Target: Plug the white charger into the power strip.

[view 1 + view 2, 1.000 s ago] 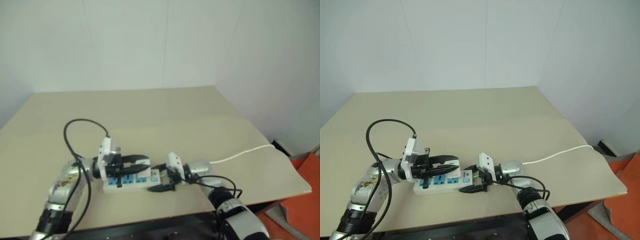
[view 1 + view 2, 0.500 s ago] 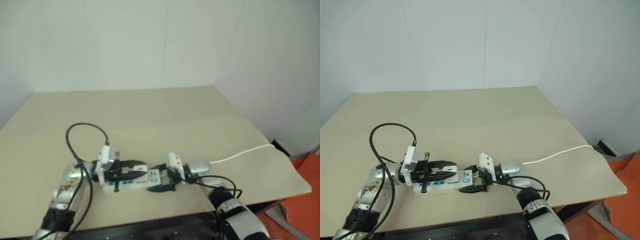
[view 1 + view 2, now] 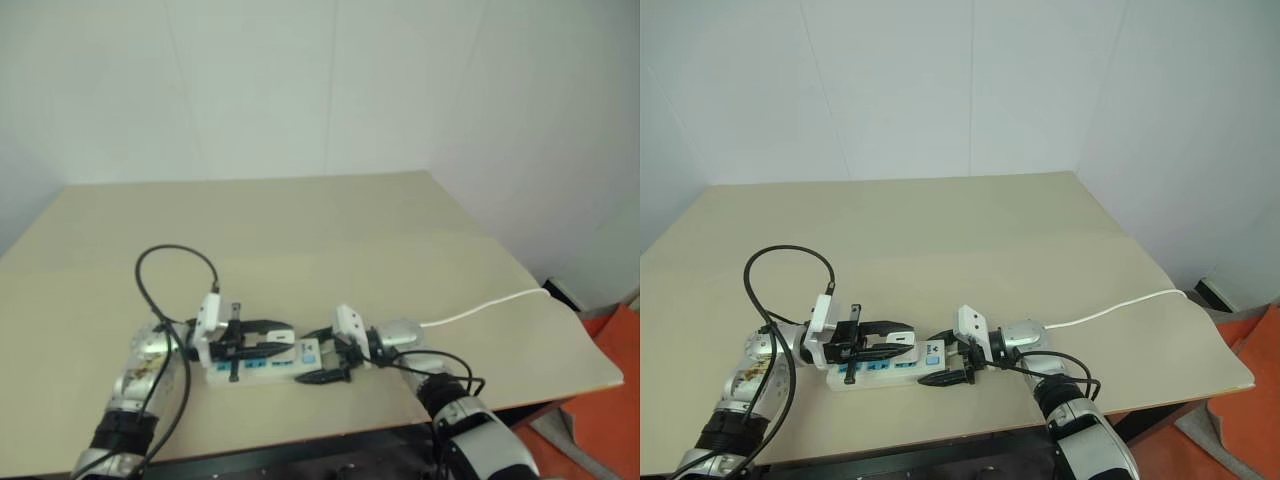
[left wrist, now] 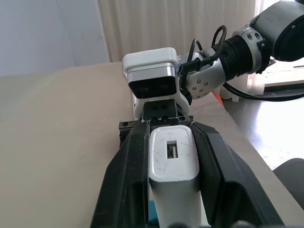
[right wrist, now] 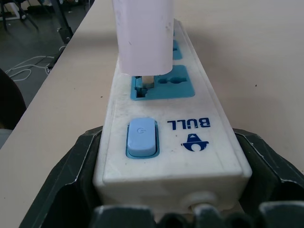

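Near the counter's front edge, left gripper (image 4: pixel 173 190) clamps the white charger (image 4: pixel 174 161), prongs just entering a socket; right gripper (image 5: pixel 173 190) clamps the power strip (image 5: pixel 166 128). Full seating remains.

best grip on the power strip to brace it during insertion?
By its switch end, across the two long sides, coming in along the bar's length. That is how the right tool holds the power strip now. The bar is narrow and flat-sided there, and this leaves the socket tops free for the white charger in the left tool.
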`<action>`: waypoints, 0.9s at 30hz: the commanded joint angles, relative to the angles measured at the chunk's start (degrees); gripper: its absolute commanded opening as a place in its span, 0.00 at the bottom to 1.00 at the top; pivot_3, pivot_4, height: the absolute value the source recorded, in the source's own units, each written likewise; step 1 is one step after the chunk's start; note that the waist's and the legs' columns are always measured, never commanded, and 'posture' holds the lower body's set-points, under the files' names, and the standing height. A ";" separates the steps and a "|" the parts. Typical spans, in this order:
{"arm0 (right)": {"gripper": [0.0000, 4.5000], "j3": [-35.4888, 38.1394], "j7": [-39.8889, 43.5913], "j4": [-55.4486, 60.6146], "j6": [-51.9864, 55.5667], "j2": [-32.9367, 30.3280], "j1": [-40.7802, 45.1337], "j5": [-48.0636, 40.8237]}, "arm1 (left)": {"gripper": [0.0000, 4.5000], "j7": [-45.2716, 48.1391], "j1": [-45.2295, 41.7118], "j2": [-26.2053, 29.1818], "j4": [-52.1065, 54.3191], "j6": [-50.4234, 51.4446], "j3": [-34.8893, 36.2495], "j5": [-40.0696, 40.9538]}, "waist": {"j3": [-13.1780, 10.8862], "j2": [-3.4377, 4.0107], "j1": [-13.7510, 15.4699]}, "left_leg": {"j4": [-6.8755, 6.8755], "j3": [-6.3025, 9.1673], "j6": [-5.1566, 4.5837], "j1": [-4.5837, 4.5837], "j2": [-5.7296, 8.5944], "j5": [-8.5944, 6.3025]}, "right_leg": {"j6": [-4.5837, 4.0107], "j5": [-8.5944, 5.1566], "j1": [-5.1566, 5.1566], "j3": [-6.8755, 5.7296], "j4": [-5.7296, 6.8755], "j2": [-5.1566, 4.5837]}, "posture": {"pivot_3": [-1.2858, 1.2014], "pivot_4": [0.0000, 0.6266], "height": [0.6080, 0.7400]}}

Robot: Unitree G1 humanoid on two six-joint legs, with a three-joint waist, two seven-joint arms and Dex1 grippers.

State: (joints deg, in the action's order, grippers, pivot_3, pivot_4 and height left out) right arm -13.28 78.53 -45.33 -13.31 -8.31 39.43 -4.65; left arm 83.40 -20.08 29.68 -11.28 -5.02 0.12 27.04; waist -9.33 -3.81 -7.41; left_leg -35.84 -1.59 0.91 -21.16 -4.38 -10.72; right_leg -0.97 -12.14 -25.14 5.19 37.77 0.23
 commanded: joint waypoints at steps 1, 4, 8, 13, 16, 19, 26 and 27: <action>0.76 -1.58 -0.20 0.21 1.15 0.00 -0.93 1.06 | 0.23 0.96 -1.00 0.32 -0.25 -0.90 -0.16 -0.11 | 0.00 0.00 0.00 | 0.00 0.00 0.00 0.00 0.00 0.00 | 0.00 0.00 0.00 0.01 0.00 0.00 | 0.52 0.24 1.00; 0.76 -1.55 -0.29 0.19 1.15 0.01 -0.92 1.06 | 0.23 1.47 -1.12 0.48 -0.42 -0.70 -0.30 -0.10 | 0.00 0.00 0.00 | 0.01 0.00 0.00 0.00 0.00 0.00 | 0.00 0.00 0.00 0.02 -0.02 0.01 | 0.52 0.24 1.00; 0.76 -1.54 -0.39 0.13 1.10 0.02 -0.95 1.09 | 0.23 1.83 -1.19 0.70 -0.52 -0.46 -0.18 -0.04 | 0.00 0.01 -0.01 | 0.03 0.00 0.01 0.00 0.00 -0.01 | 0.00 0.00 0.00 0.03 -0.05 0.01 | 0.52 0.24 1.00; 0.76 -1.56 -0.39 0.35 1.15 -0.06 -1.13 1.08 | 0.23 2.74 -1.10 1.06 -0.08 0.53 -0.16 0.57 | -0.01 0.02 -0.03 | 0.05 0.00 0.01 -0.02 -0.01 -0.01 | 0.00 0.00 -0.02 0.12 -0.14 0.08 | 0.52 0.24 1.00; 0.76 -1.60 -0.33 0.42 1.25 -0.07 -1.17 1.10 | 0.23 3.01 -1.14 1.13 -0.05 1.01 -0.15 0.66 | -0.01 0.02 -0.05 | 0.08 0.00 0.01 -0.03 -0.01 -0.01 | 0.00 0.00 -0.02 0.22 -0.17 0.16 | 0.52 0.24 1.00; 0.76 -1.60 -0.29 0.68 1.38 -0.14 -1.36 1.04 | 0.23 3.32 -1.21 1.14 -0.34 0.93 -0.18 0.46 | -0.01 0.01 -0.06 | 0.11 0.00 0.01 -0.03 -0.02 -0.02 | 0.00 0.00 -0.04 0.26 -0.18 0.20 | 0.52 0.24 1.00; 0.76 -1.67 -0.27 1.00 1.62 -0.19 -1.62 1.02 | 0.23 3.86 -0.52 1.13 -0.95 0.34 -0.57 -0.18 | -0.01 0.01 -0.12 | 0.14 0.00 0.02 -0.04 -0.02 -0.03 | 0.00 0.00 -0.05 0.28 -0.23 0.21 | 0.52 0.24 1.00; 0.76 -1.70 -0.23 1.05 1.60 -0.22 -1.67 1.04 | 0.23 4.00 -0.17 1.23 -0.86 0.26 -0.79 -0.39 | -0.01 0.01 -0.13 | 0.15 0.00 0.02 -0.04 -0.02 -0.03 | 0.00 0.00 -0.05 0.29 -0.24 0.21 | 0.52 0.24 1.00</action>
State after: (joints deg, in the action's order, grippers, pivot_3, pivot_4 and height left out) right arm -13.40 78.57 -44.27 -13.14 -8.36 38.96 -4.66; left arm 86.46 -20.45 30.08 -12.30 -4.65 -0.06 27.02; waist -9.35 -3.80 -7.54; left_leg -35.69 -1.58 0.94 -21.19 -4.40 -10.76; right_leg -0.96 -12.14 -25.19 5.48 37.52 0.44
